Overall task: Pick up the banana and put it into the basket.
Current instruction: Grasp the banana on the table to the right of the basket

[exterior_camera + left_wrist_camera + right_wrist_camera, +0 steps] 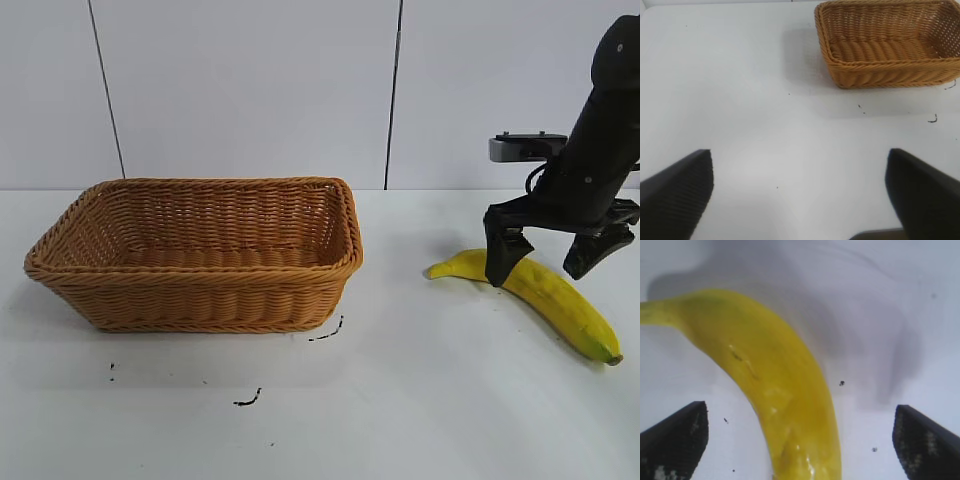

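Two things sit on your white table (420, 400), backed by a pale panelled wall (250, 90): the basket (200, 255) at left, the banana (560, 300) lying flat well to its right. Your right gripper (545, 262) points steeply down over the banana, jaws spread wide, straddling it. Your left gripper (800, 192) hangs parked and open, away from the basket.

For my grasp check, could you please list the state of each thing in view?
banana: lying on the table, not yet gripped
basket: upright, nothing inside
right gripper: open, pointing down, straddling the banana
left gripper: open, apart from the basket, holding nothing
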`<control>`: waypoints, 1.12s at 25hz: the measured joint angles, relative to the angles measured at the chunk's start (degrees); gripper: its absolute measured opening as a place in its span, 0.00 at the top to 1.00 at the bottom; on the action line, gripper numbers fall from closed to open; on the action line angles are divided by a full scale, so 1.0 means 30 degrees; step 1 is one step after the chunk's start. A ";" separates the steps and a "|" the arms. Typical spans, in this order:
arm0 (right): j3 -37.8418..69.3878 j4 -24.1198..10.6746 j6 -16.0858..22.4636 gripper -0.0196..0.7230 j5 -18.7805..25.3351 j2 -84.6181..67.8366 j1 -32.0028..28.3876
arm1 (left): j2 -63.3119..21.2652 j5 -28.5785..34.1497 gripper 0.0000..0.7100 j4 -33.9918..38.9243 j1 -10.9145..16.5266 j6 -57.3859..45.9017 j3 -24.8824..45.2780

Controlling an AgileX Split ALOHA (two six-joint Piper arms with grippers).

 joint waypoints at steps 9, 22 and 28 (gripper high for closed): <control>0.0000 -0.0691 0.0014 0.04 0.0299 0.0000 0.0000 | 0.0000 0.0000 0.02 0.0000 0.0000 0.0000 0.0000; 0.0000 -0.1840 0.0542 0.04 -0.0149 0.0000 0.1333 | 0.0000 0.0000 0.02 0.0000 0.0000 0.0000 0.0000; -0.0003 -0.2500 0.1372 0.04 -0.0500 0.0181 0.1333 | 0.0000 0.0000 0.02 0.0000 0.0000 0.0000 0.0000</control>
